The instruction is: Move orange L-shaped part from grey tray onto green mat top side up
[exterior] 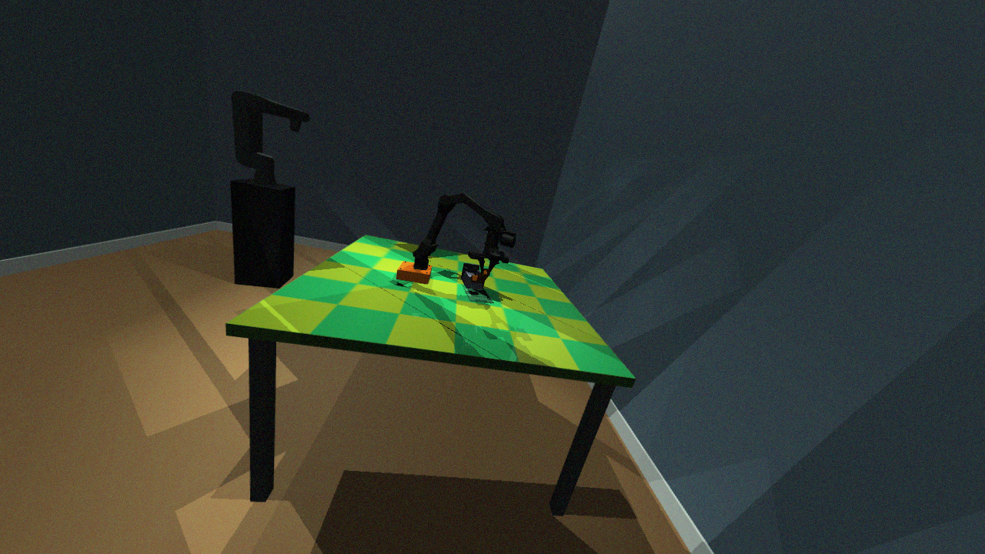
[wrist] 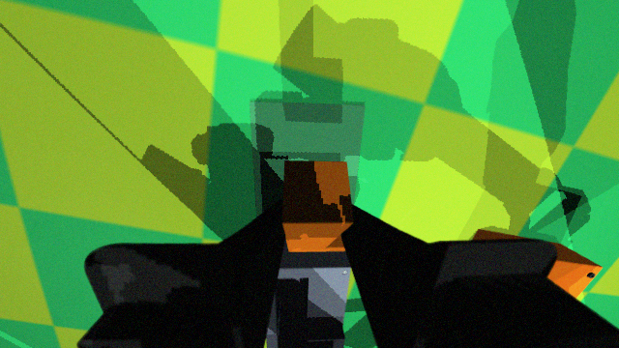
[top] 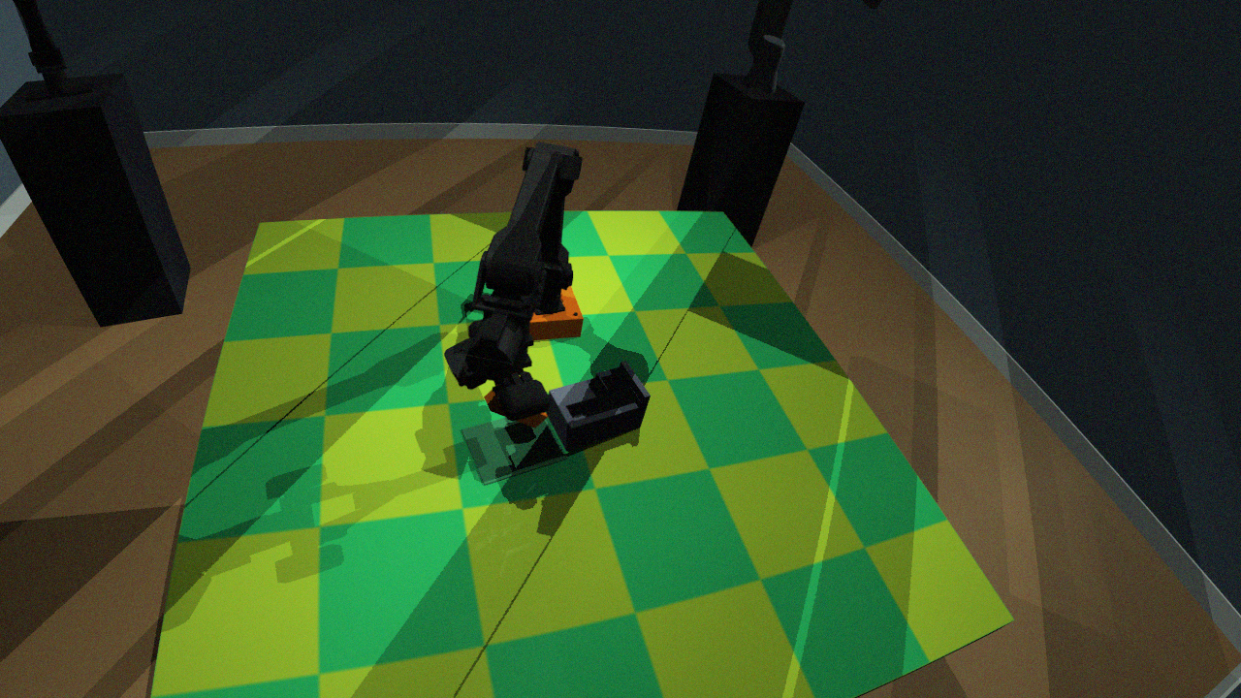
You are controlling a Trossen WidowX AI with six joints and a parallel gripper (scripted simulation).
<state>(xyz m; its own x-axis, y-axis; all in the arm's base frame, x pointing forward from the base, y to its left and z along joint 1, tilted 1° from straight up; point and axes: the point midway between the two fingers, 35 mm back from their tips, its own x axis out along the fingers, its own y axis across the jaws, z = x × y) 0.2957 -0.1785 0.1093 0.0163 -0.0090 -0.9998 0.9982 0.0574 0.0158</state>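
My black parallel-jaw gripper (wrist: 314,219) is clenched on the orange L-shaped part (wrist: 316,193), carried clear of the grey pocketed tray (wrist: 311,290) just behind it; the translucent green mat (wrist: 309,126) lies ahead, presumably for set-down.

I count one robot arm (top: 529,251) on one orange base block (top: 559,319), with one gripper (wrist: 313,227) that has two black fingers, and between them is one orange part (wrist: 316,193). On the one table (exterior: 309,330), which shows two dark legs from where I stand, there is one grey tray (top: 598,406) and one translucent green mat (top: 490,451) beside it. On the floor behind the table are two black pedestals (top: 90,199), and each one carries one dark stand on top.
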